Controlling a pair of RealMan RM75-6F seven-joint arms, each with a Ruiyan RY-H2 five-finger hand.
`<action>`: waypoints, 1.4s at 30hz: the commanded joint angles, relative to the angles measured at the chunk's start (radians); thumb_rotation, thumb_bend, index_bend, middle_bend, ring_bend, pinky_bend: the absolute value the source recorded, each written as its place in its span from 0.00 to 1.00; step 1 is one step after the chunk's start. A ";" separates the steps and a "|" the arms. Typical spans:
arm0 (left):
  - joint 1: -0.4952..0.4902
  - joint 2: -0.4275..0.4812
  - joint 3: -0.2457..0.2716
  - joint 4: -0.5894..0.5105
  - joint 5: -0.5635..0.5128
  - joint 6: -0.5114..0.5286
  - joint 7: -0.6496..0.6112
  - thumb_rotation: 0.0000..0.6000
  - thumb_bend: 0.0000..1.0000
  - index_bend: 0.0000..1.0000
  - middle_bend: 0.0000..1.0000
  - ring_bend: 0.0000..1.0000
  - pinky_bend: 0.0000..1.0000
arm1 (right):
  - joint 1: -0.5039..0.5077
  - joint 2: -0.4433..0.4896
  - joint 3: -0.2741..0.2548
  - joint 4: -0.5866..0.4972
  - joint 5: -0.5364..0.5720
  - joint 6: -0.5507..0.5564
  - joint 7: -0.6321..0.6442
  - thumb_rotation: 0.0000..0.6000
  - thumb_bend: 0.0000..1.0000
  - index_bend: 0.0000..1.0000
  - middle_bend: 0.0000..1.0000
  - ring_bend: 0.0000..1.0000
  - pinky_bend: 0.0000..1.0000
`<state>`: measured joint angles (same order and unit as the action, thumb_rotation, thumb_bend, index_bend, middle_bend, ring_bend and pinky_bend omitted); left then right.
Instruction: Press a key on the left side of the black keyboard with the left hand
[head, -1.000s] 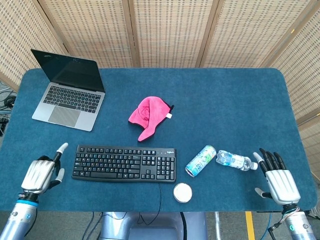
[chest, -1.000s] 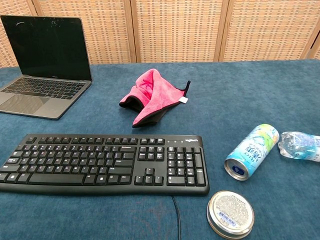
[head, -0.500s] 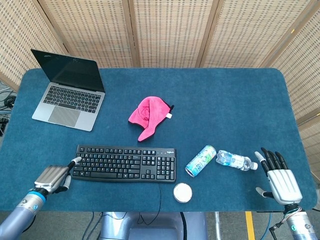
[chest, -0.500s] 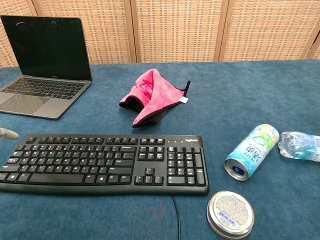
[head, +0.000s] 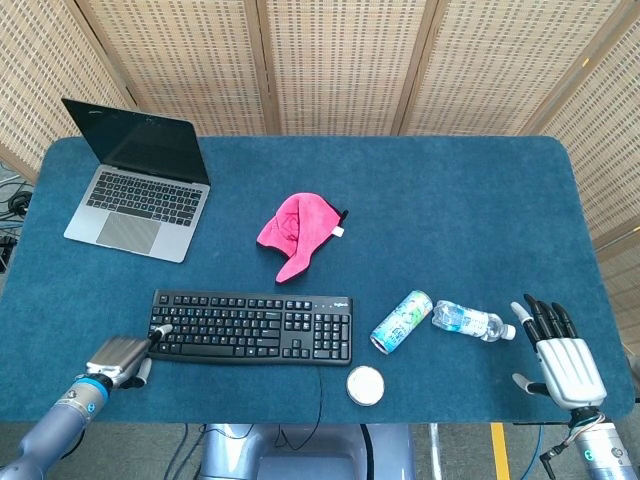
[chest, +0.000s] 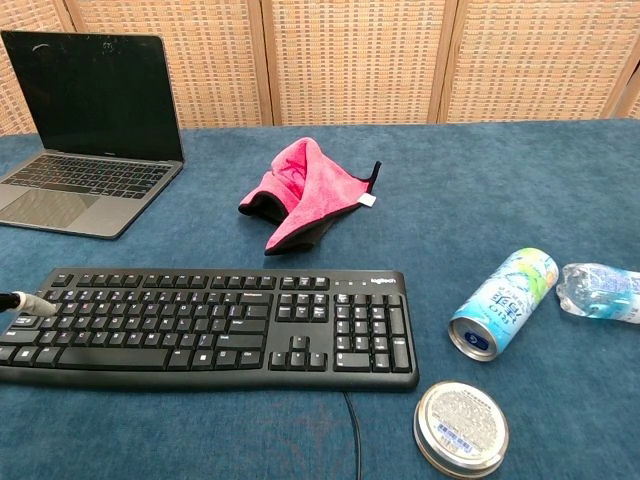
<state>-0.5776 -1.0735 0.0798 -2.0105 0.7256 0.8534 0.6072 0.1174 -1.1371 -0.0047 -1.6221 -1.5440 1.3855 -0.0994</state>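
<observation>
The black keyboard (head: 250, 327) lies near the table's front edge, left of centre. My left hand (head: 120, 358) sits just off its left end, most fingers curled in and one finger stretched onto the leftmost keys. In the chest view that fingertip (chest: 30, 302) touches a key at the left edge of the keyboard (chest: 210, 325); the rest of the hand is out of frame. My right hand (head: 565, 358) hovers over the front right corner with fingers spread, holding nothing.
An open laptop (head: 140, 180) stands at the back left. A pink cloth (head: 295, 228) lies behind the keyboard. To its right are a tipped can (head: 401, 321), a plastic bottle (head: 470, 321) and a round tin (head: 365, 385).
My left hand has moved right and forward from beside the keyboard, and its extended finger has come down onto the leftmost keys. The right hand has stayed put.
</observation>
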 joint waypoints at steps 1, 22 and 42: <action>-0.019 -0.012 0.012 0.002 -0.023 0.006 0.006 1.00 0.76 0.00 0.73 0.66 0.40 | 0.000 0.000 0.001 0.000 0.000 0.000 0.002 1.00 0.03 0.00 0.00 0.00 0.00; -0.096 -0.047 0.063 0.015 -0.095 0.029 0.004 1.00 0.76 0.00 0.73 0.66 0.40 | -0.001 0.001 0.002 0.004 -0.003 0.006 0.012 1.00 0.03 0.00 0.00 0.00 0.00; -0.100 -0.015 0.069 -0.027 -0.020 0.080 -0.074 1.00 0.75 0.00 0.73 0.66 0.40 | -0.002 0.001 0.002 0.004 -0.004 0.006 0.015 1.00 0.03 0.00 0.00 0.00 0.00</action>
<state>-0.6865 -1.1017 0.1573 -2.0226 0.6822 0.9181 0.5513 0.1158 -1.1360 -0.0030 -1.6176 -1.5481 1.3916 -0.0844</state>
